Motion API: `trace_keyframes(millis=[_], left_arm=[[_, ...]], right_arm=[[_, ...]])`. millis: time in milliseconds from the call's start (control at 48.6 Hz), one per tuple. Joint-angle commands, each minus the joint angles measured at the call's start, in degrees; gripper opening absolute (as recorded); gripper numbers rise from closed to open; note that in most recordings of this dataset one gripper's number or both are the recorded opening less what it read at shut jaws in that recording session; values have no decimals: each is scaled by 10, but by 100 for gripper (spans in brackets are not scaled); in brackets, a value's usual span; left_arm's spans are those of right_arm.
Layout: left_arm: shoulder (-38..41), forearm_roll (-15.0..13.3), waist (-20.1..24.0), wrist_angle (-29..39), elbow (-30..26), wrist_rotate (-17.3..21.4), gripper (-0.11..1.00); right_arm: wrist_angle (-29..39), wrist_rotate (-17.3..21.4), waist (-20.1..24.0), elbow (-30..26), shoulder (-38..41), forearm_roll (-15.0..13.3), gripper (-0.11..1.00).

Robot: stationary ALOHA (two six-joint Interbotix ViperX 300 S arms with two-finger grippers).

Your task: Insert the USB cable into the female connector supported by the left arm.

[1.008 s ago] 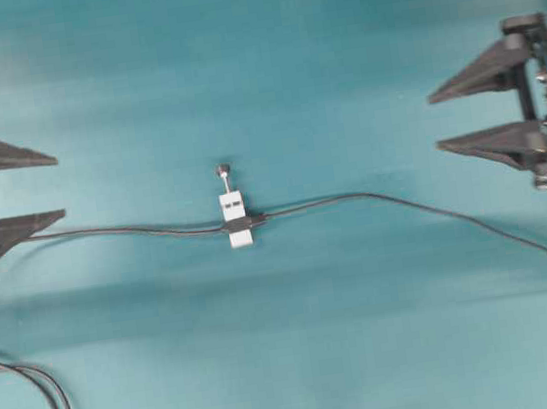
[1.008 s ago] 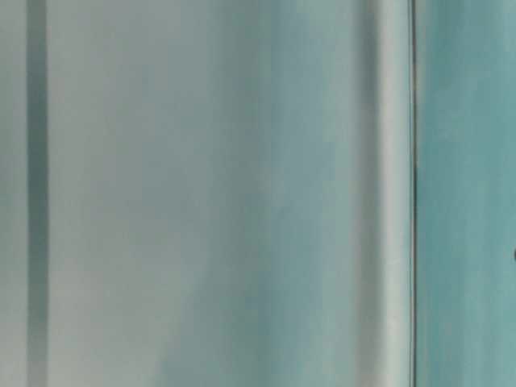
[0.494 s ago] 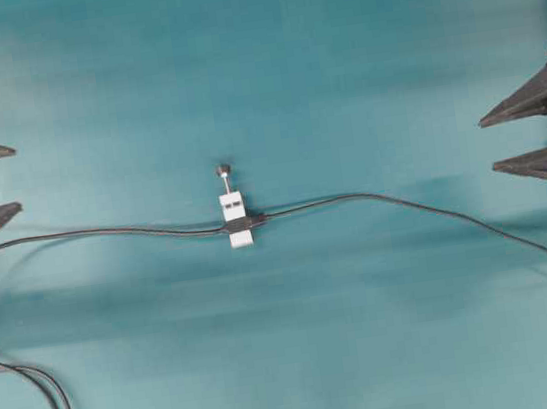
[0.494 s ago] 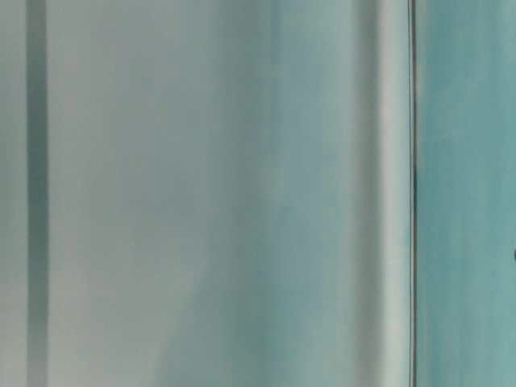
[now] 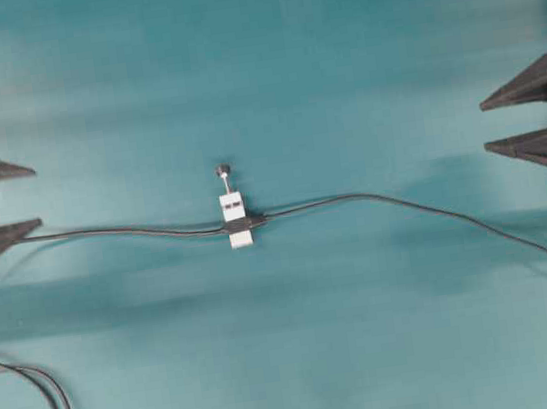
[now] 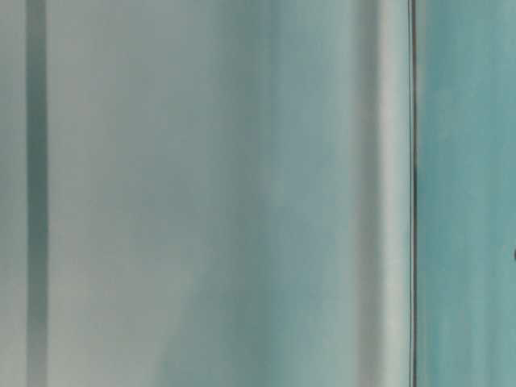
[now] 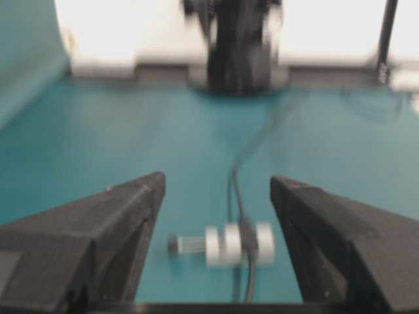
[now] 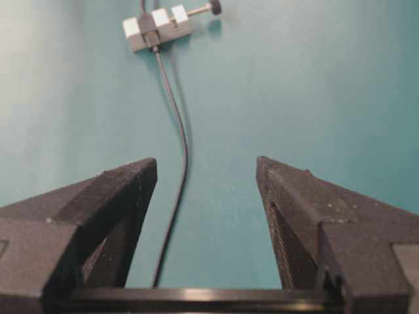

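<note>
Two looped black cables [image 5: 47,401] at table [image 5: 265,64] corners, well clear.

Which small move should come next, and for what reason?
Probably no insertion move: the USB cable already appears plugged into the female connector, which lies on the table. Both grippers, left and right, stand at the edges with jaws open and empty, so holding them clear seems best.

Right claw [image 8: 206,173] gapes well away from USB cable [image 8: 180,163] and female connector [image 8: 157,26].
</note>
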Motion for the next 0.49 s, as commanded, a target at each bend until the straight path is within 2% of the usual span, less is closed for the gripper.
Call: trace_keyframes(millis=[0, 123, 226, 473], left_arm=[[4, 5, 2, 83, -30, 4, 77], [4, 8, 2, 230, -58, 8, 77], [4, 8, 2, 299, -69, 22, 76], [3, 8, 2, 257, -49, 65, 77]], right_arm=[[-3, -3, -6, -8, 4, -1, 69], [-4, -1, -6, -4, 4, -2, 69], [0, -10, -9, 3, 4, -2, 69], [-16, -66, 6, 12, 4, -7, 69]])
